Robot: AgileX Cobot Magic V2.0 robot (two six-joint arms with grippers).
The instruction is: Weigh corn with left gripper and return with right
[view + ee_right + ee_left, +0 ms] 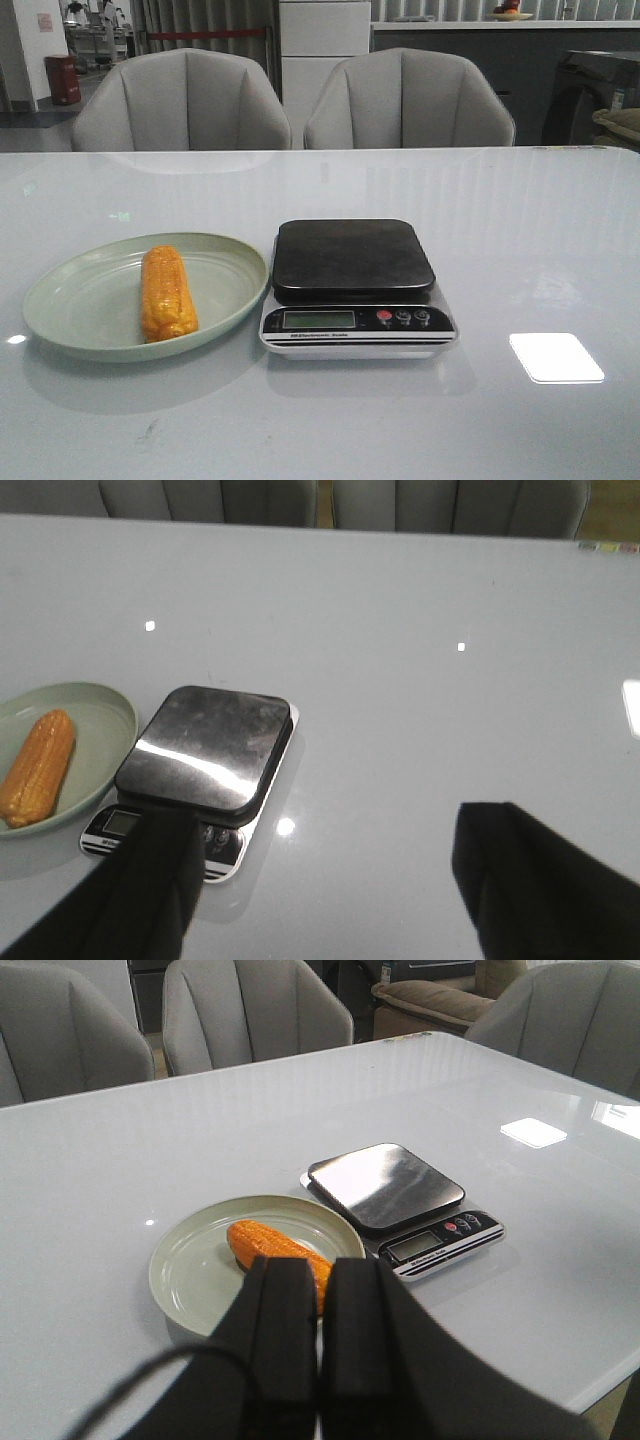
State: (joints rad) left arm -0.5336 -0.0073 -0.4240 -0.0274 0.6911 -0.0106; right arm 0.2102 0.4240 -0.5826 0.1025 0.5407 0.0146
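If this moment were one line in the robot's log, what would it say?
corn: on green plate | scale: platform bare | left gripper: shut, empty | right gripper: open, empty | weighing: done

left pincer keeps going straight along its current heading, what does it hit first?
Most likely the corn: the shut left pincer points at its near end, on the green plate. Depth is unclear, so it might meet the plate rim first.

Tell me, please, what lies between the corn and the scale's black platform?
Only the bare inside and rim of the green plate; the corn lies on it, and the rim meets the scale with nothing else between, as the front view shows.
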